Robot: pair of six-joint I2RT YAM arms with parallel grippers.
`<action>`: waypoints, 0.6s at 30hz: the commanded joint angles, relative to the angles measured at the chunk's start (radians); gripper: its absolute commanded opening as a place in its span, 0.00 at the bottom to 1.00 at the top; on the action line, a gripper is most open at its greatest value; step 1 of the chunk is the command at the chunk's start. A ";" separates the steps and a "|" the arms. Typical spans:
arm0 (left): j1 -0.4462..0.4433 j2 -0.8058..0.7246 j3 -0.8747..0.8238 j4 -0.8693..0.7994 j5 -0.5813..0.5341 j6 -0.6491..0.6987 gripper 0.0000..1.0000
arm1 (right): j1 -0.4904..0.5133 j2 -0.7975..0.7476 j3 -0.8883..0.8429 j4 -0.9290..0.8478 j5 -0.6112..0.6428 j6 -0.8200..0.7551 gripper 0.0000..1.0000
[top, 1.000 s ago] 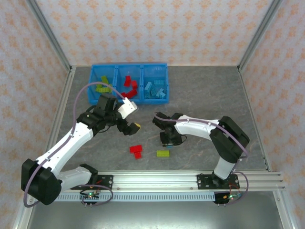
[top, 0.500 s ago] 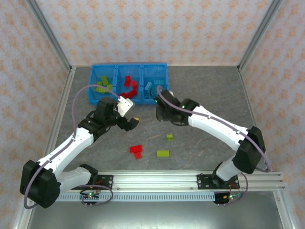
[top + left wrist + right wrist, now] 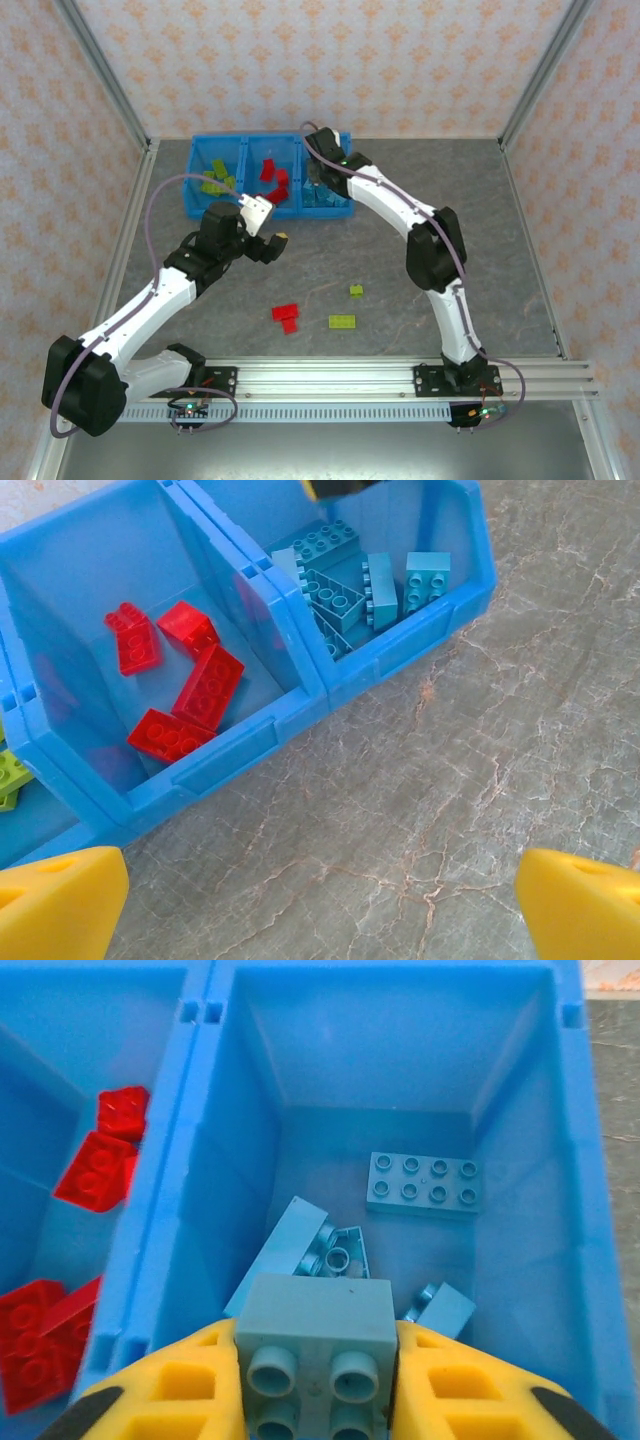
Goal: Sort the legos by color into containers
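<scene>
My right hand [image 3: 316, 1388] pinches a light blue brick [image 3: 315, 1325] above the bin's right compartment [image 3: 525, 1140], where other blue bricks [image 3: 420, 1182] lie. My left hand [image 3: 320, 905] hangs wide open, empty, over the tabletop [image 3: 450, 780].

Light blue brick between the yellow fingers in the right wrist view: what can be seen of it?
The light blue plastic brick is squarish, four round studs facing the camera. It sits between the right gripper's yellow fingers, touching both, above the bright blue bin tray's right compartment, which holds other light blue bricks.
</scene>
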 commanded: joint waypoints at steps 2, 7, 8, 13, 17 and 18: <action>0.010 -0.010 -0.014 0.036 -0.033 -0.014 1.00 | -0.015 0.053 0.146 -0.064 -0.002 -0.027 0.41; 0.013 -0.002 -0.009 0.040 -0.040 -0.045 1.00 | -0.024 0.055 0.203 -0.100 -0.008 -0.041 0.49; 0.012 0.000 -0.007 0.038 -0.042 -0.060 1.00 | -0.026 0.049 0.207 -0.103 -0.013 -0.041 0.49; 0.014 0.026 0.085 -0.106 -0.077 -0.223 1.00 | -0.036 -0.022 0.216 -0.155 -0.033 -0.048 0.49; 0.003 0.067 0.216 -0.372 -0.159 -0.506 0.98 | -0.040 -0.160 0.137 -0.193 -0.054 -0.046 0.50; -0.012 0.080 0.249 -0.456 -0.168 -0.570 0.96 | -0.040 -0.210 0.093 -0.196 -0.069 -0.046 0.51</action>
